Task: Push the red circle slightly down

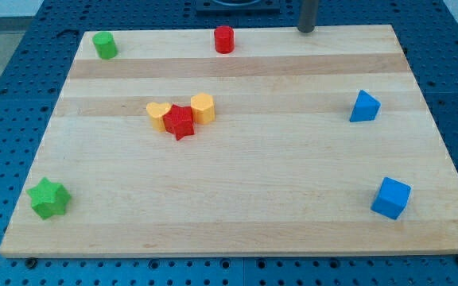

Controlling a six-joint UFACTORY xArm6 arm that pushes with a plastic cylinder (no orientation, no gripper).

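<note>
The red circle is a short red cylinder standing near the top edge of the wooden board, a little left of centre. My tip is the lower end of a dark grey rod at the board's top edge, to the right of the red circle and well apart from it. It touches no block.
A green cylinder stands at the top left. A yellow heart, a red star and a yellow block cluster left of centre. A green star is at the bottom left, a blue triangle at the right, and a blue cube at the bottom right.
</note>
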